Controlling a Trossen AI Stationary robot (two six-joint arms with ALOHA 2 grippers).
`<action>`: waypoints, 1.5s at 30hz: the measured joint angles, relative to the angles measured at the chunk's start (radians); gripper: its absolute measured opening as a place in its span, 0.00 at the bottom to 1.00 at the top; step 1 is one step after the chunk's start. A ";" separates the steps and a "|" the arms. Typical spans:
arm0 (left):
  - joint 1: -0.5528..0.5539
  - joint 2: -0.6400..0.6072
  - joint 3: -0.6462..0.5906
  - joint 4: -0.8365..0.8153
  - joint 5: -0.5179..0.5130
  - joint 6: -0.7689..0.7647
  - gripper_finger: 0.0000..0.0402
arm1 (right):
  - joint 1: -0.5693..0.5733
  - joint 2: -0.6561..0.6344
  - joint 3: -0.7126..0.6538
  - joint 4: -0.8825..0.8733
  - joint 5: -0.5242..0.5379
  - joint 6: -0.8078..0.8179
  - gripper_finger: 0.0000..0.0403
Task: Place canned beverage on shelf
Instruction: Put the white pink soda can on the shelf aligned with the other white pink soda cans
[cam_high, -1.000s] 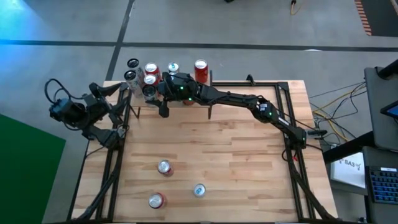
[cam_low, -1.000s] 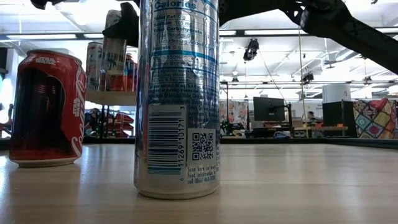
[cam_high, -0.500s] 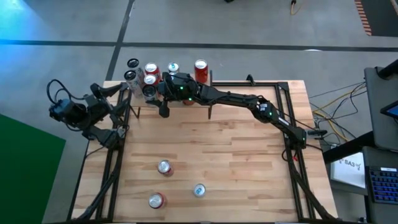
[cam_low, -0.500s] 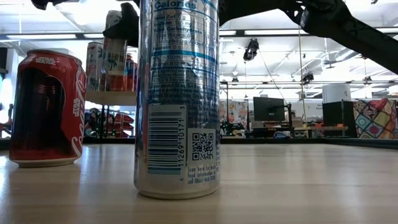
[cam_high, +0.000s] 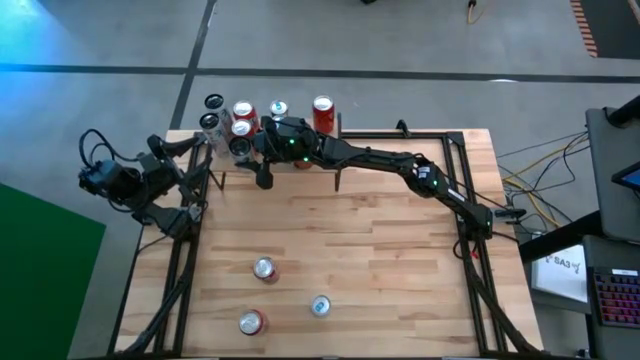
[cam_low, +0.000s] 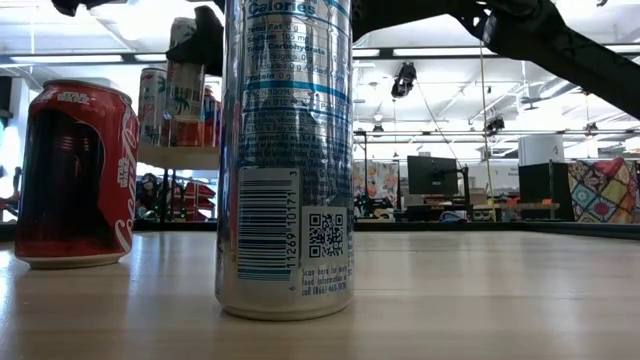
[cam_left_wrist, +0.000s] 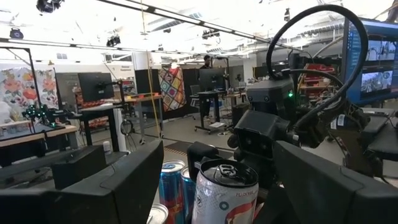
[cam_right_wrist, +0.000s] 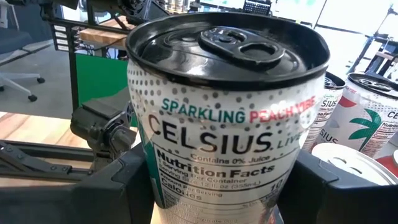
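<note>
Open-plan lab, desks, monitors, ceiling lights

Cans cluster on the shelf at the table's far-left corner; apparently three cans stand near its front.

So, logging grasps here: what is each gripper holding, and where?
Right gripper clasps the Celsius can by its sides at the shelf; left gripper holds nothing.

The wooden table carries three upright cans and the can-laden shelf.
</note>
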 joint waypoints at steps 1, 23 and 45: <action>0.000 0.000 0.000 -0.002 0.001 -0.002 0.72 | 0.000 0.000 0.000 0.000 0.000 0.000 0.58; 0.000 0.069 -0.053 -0.009 0.223 -0.044 0.76 | 0.049 -0.018 0.002 -0.015 -0.002 -0.124 0.62; 0.111 0.194 -0.053 -0.004 0.184 -0.059 0.80 | 0.071 -0.039 0.002 -0.045 -0.001 -0.166 0.62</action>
